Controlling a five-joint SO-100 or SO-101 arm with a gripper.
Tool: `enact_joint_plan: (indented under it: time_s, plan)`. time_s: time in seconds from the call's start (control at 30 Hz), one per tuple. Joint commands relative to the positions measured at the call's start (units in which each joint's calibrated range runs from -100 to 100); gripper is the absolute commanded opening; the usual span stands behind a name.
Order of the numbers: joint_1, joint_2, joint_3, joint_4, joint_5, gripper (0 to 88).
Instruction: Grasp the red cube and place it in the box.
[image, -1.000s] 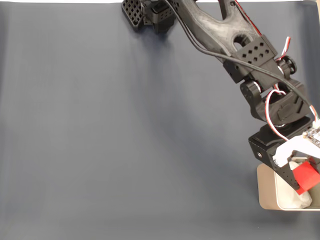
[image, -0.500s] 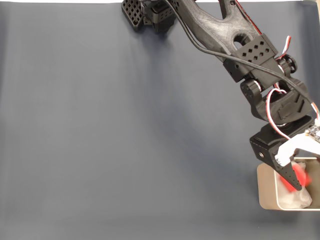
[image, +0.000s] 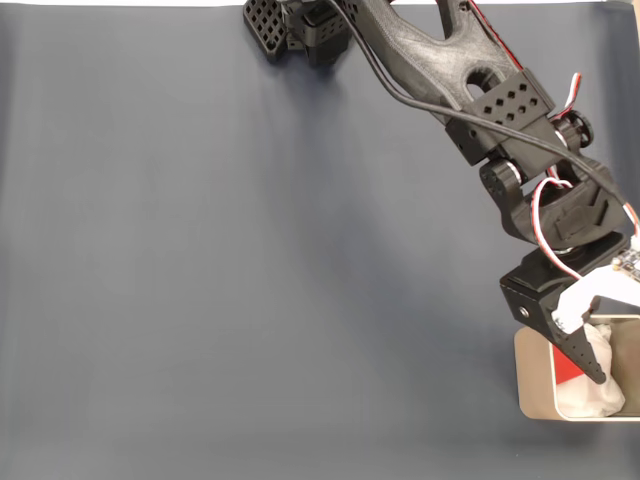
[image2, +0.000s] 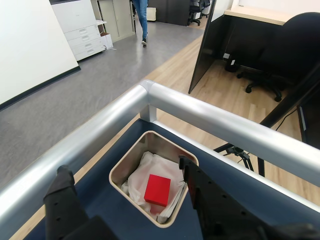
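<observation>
My gripper hung spread wide and empty above the box, one dark finger low on the left of the wrist view and the other on the right, with the container showing between them. In that view the red cube lay flat on the white padding inside the box, touching neither finger. The fixed view told less: there my gripper covered much of the box, and the red cube showed as a small sliver beside the black finger, with white padding bulging to its right.

The fixed view gave the full spread of the table, a dark blue-grey mat, with my arm reaching down from the top edge toward the lower right corner where the box sat. The wrist view showed a silver rail bounding the table just behind the box. Past it lay an office floor of grey carpet and pale wood, a white drawer cabinet, a black office chair at a desk, and a person's legs far off.
</observation>
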Motion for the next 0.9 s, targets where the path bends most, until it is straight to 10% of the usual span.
enact_joint_plan:
  time_s: [0.0,0.73,0.87]
  plan:
    - [0.3,-2.2,-0.4,-1.7,0.3,47.3]
    - [0.4,-2.9,0.5,-3.1,0.3,46.1]
    - [0.8,-3.9,1.7,-3.1,1.4,23.0]
